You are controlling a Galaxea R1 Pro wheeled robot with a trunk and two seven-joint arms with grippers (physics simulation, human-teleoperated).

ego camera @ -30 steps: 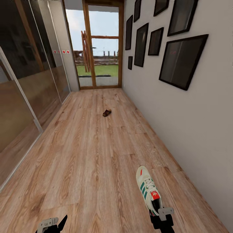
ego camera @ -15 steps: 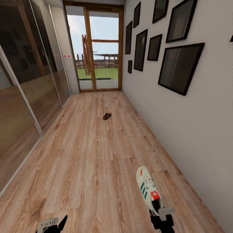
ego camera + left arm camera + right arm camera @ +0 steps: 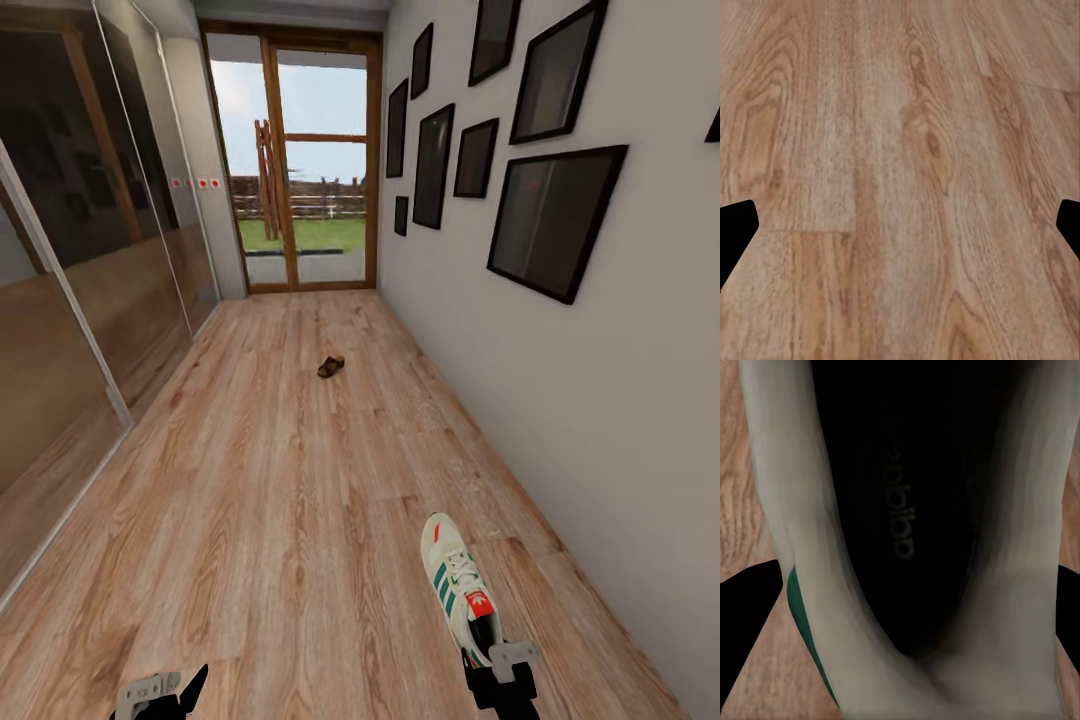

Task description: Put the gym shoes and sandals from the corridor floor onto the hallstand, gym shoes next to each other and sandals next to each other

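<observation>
Risk comes first here: the right end effector (image 3: 497, 672) holds one gym shoe (image 3: 460, 590) by its heel collar alone, so the whole length of the shoe hangs out beyond the grip. I judge that a quick turn of the base or a swing of the arm could lever the shoe loose or twist it in the hold, and it would drop back to the corridor floor (image 3: 280, 480). The wall at 3 o'clock is close too; a wide swing could knock the toe against it.

In the right wrist view the fingers (image 3: 746, 622) sit on either side of the shoe's heel (image 3: 907, 675), pinching the cream collar with the dark insole between them. The left end effector (image 3: 165, 690) is spread wide and carries nothing; in its wrist view the two fingertips (image 3: 735, 232) stand far apart over bare planks.

The gym shoe sits at about 5 o'clock in the head view, low and near the robot. Its long axis runs roughly from 5 toward 11 o'clock, toe pointing away down the corridor and slightly leftward, heel at the end effector, laces and red-orange tongue facing up.

One sandal (image 3: 331, 366) lies on the floor well apart from the shoe, toward 12 o'clock, short of the glass door (image 3: 300, 180). It is too small to tell which way it points.
</observation>
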